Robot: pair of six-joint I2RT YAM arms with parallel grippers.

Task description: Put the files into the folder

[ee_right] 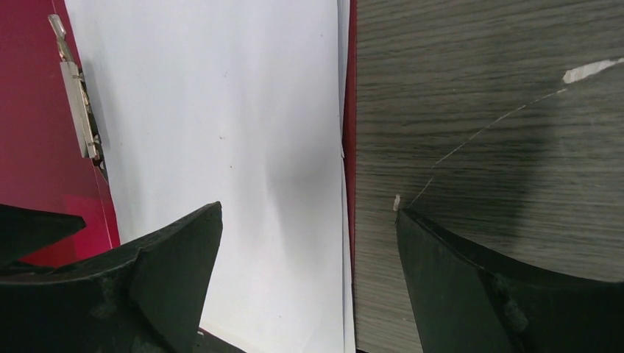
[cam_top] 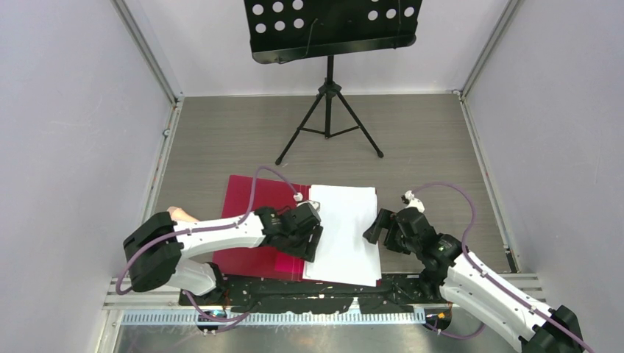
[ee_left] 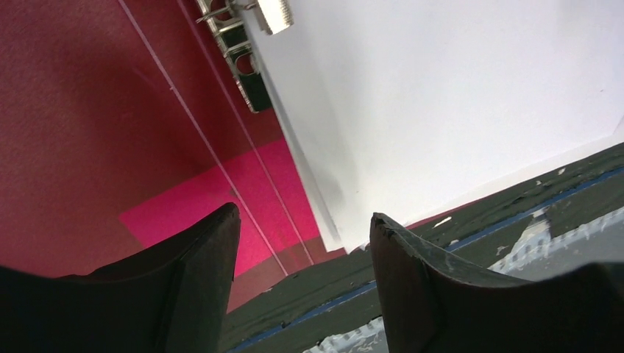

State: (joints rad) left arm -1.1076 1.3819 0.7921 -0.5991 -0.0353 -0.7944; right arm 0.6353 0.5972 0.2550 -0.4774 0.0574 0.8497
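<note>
The red folder (cam_top: 250,202) lies open on the table. The white files (cam_top: 343,232) lie on its right half, beside the metal spring clip (ee_left: 246,44). A pink patch (ee_left: 213,209) shows on the inner cover. My left gripper (cam_top: 313,239) is open and empty over the files' left near edge, by the spine. My right gripper (cam_top: 374,229) is open and empty at the files' right edge (ee_right: 343,147), its fingers straddling paper and bare table. The clip also shows in the right wrist view (ee_right: 79,110).
A black music stand (cam_top: 329,95) on a tripod stands at the back centre. Grey walls close in left and right. A dark mat strip (cam_top: 294,287) runs along the near table edge beside the arm bases.
</note>
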